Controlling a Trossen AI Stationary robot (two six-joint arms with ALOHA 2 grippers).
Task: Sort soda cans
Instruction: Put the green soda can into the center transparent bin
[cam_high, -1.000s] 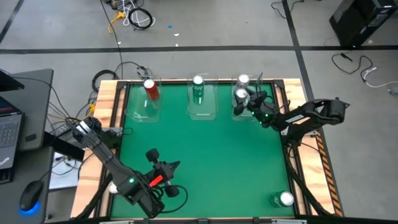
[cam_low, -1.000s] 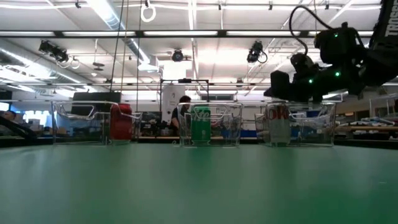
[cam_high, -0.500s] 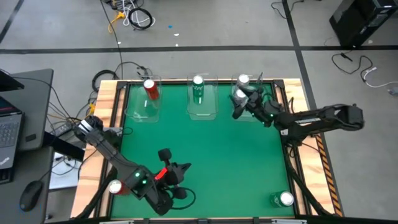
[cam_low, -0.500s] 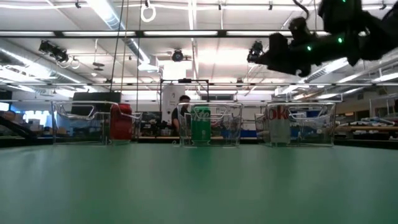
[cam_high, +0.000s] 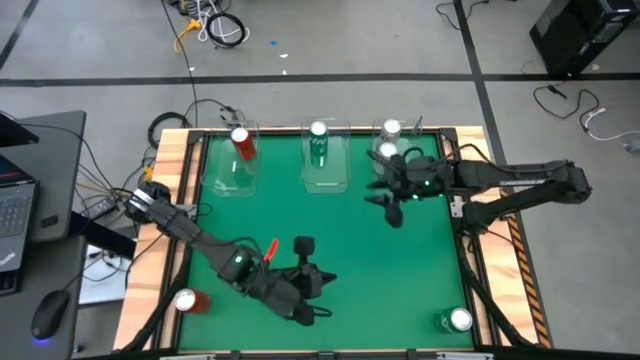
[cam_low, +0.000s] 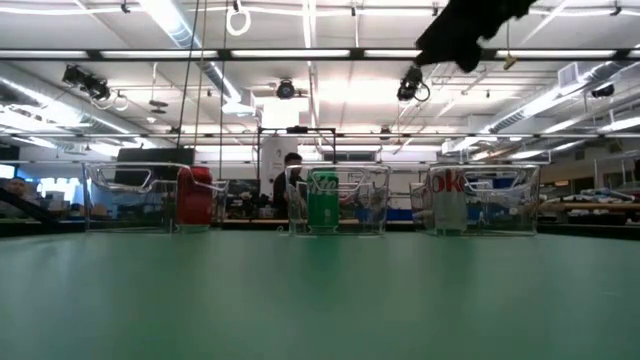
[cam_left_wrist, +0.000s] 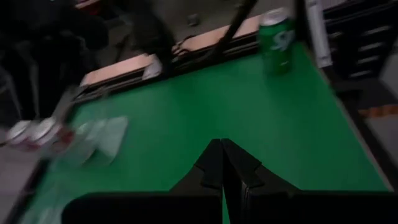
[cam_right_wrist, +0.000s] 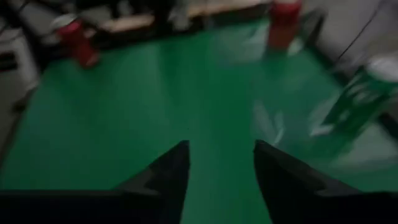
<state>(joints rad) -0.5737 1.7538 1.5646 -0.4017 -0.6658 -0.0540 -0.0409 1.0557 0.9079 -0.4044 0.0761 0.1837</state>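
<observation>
Three clear bins stand along the far edge. The left one holds a red soda can, the middle one a green can, the right one two silver-white cans. Another red can stands at the near left corner, and another green can at the near right corner. My left gripper is shut and empty, above the near middle of the table. My right gripper hovers open and empty, high over the mat just in front of the right bin; its fingers show a clear gap.
The green mat lies bare between the bins and the near corners. A raised black rim frames the mat. A laptop and cables sit off the left side. In the low view my right arm shows only at the top.
My right gripper has drawn away from the right bin, rising and coming toward the table's middle while tipping from downward toward level; the silver-white cans stay in the bin. My left gripper, still shut, has swung toward the table's right along the near side and turned about.
</observation>
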